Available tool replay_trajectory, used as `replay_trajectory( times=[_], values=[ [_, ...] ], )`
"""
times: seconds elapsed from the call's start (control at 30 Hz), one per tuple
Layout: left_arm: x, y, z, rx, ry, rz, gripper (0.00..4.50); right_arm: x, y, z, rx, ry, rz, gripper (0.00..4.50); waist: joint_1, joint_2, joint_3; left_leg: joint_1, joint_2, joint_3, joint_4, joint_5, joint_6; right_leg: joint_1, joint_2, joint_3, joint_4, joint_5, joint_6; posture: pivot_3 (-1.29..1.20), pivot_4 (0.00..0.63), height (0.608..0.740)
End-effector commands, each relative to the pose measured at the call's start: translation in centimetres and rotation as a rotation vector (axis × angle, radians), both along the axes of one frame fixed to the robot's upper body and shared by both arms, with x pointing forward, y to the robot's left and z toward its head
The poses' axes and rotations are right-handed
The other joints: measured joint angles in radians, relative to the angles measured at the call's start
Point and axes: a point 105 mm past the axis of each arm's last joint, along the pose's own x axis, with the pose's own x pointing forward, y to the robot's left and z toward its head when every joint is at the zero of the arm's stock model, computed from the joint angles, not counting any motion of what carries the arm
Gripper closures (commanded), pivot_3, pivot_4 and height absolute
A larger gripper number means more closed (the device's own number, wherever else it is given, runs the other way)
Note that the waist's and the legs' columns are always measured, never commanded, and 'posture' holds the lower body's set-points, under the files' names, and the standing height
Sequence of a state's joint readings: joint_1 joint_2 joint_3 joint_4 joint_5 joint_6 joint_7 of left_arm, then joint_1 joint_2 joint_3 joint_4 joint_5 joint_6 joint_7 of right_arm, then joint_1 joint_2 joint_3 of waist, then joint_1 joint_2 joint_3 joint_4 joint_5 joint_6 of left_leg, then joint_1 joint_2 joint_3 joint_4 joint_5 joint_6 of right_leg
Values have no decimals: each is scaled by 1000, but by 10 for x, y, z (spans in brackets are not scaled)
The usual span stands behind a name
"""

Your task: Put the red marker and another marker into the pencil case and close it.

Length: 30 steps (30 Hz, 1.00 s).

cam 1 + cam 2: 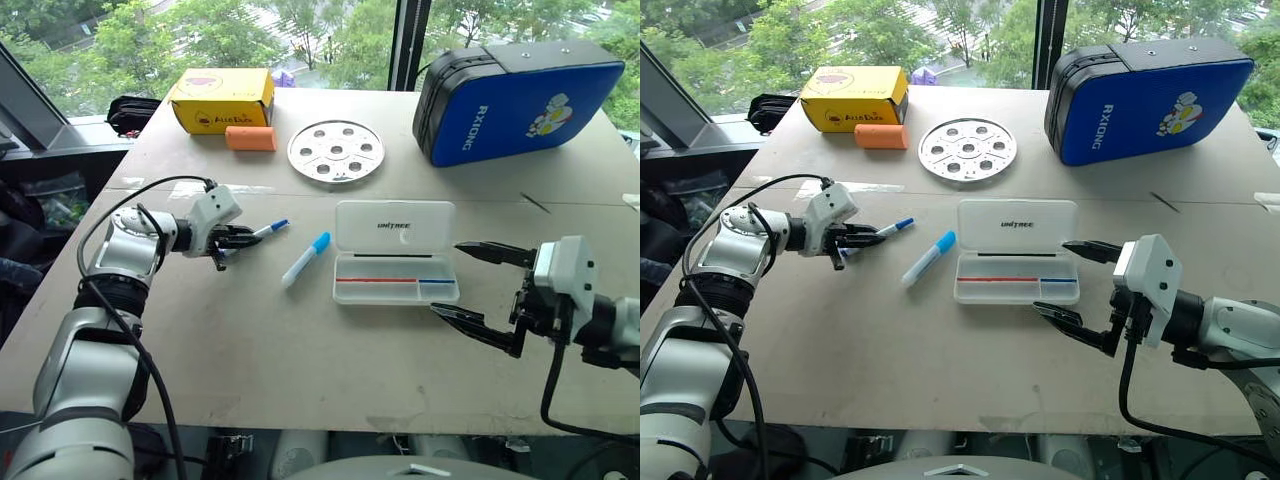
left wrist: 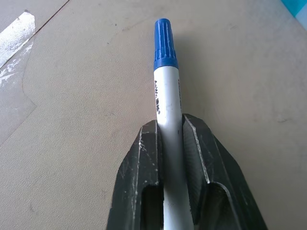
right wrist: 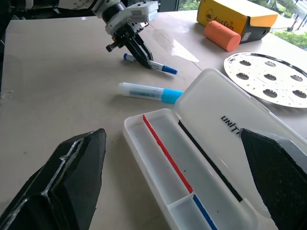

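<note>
Right gripper (image 1: pixel 480 285) spread wide by near edge | left gripper (image 1: pixel 237 240) pinching blue-capped marker (image 1: pixel 270 229) near bench (image 1: pixel 300 370) left edge | red stripe runs inside open pencil case (image 1: pixel 395 250) | I'd lift level, lower gently beside it.

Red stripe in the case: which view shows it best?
Right wrist view: the red stripe runs close-up along the open pencil case tray. Both eye views show the stripe as a thin red line from farther off; the left wrist view faces a blue-capped marker instead.
</note>
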<state>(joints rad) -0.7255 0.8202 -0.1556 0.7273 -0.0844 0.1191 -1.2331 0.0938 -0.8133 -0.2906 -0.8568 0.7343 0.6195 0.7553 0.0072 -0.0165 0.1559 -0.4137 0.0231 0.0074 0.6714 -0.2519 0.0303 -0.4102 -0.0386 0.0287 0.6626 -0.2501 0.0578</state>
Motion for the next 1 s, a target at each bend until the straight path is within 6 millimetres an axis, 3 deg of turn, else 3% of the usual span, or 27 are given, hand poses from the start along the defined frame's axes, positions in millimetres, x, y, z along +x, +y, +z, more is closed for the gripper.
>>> replay_trajectory(
  times=[0.03,0.17,0.23,0.33,0.57,0.7,0.97,1.0],
  values=[
    [-19,-9,13,-101,42,-85,4490,-5,-1,6,-7,-52,-4,0,-2,0,0,0,0,0,0,0,0,0,0,0,0,0,0,0,150,740],
    [-51,-53,52,-187,58,-238,4490,-8,-16,-4,-31,-23,-71,0,1,-3,2,-2,2,-7,0,0,0,-1,0,-1,0,0,0,0,150,740],
    [-65,-78,59,-171,43,-301,4490,-10,-21,-6,-34,-18,-98,0,8,-4,2,-3,3,-9,1,0,0,0,-1,-2,0,0,0,0,150,740],
    [-70,-117,59,-156,27,-336,4490,-13,-24,-8,-44,-18,-122,0,9,-3,2,-1,1,-9,1,0,0,2,-2,-2,0,0,0,0,150,740],
    [-47,-176,53,-103,86,-372,4490,-19,-29,-7,-76,-27,-168,0,5,-3,2,-1,-1,-10,3,0,0,2,1,-3,0,0,0,0,150,740],
    [-34,-195,46,-54,83,-408,4490,-22,-29,-7,-88,-29,-186,0,1,-3,2,-1,-1,-10,3,0,0,2,2,-2,0,0,0,0,150,740],
    [-29,-227,40,16,85,-541,4490,-27,-28,-7,-99,-38,-234,0,8,-3,2,-2,-1,-10,3,0,0,2,2,-3,-1,0,0,0,150,740],
    [-29,-230,39,16,80,-552,3990,-28,-28,-8,-98,-37,-238,0,7,-3,2,-2,-1,-10,3,0,0,2,2,-3,-1,0,0,0,150,740]
  ],
)
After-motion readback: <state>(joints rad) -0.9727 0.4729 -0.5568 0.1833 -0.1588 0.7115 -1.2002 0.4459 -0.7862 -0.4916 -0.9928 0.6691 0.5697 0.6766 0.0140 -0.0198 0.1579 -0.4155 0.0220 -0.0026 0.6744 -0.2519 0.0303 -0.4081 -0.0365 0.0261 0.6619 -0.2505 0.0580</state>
